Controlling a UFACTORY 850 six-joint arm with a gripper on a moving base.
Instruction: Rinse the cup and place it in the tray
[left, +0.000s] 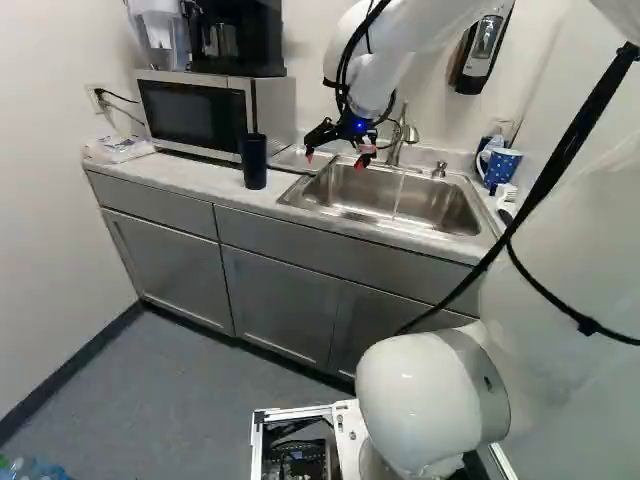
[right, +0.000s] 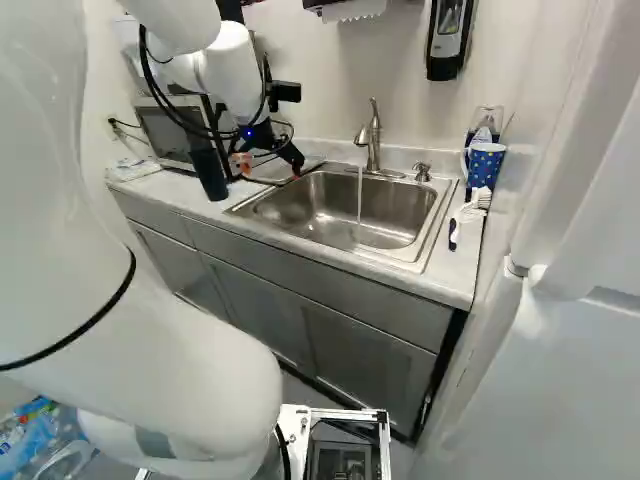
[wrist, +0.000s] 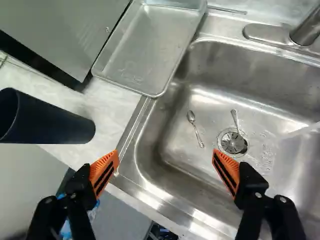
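Left base view: The claw (left: 337, 156) hangs above the left end of the sink (left: 440, 205). The dark cup (left: 254, 161) stands upright on the counter (left: 180, 178), at 9 o'clock from the sink.

Right base view: Water (right: 360, 195) runs from the faucet (right: 374, 140) into the sink. The spotted mug (right: 484, 165) sits at 2 o'clock from the sink; the dark cup is taken as the workpiece.

Wrist view (12 o'clock is straight ahead of the claw): The claw is released, fingers wide apart, grasping nothing. The cup lies outside them, near 10 o'clock. The tray (wrist: 147, 47) is at 12 o'clock, beside the sink.

Step in hand, as judged: cup pickup, before rinsing. Next move: shift the claw toward 10 o'clock, straddle the cup, then close.
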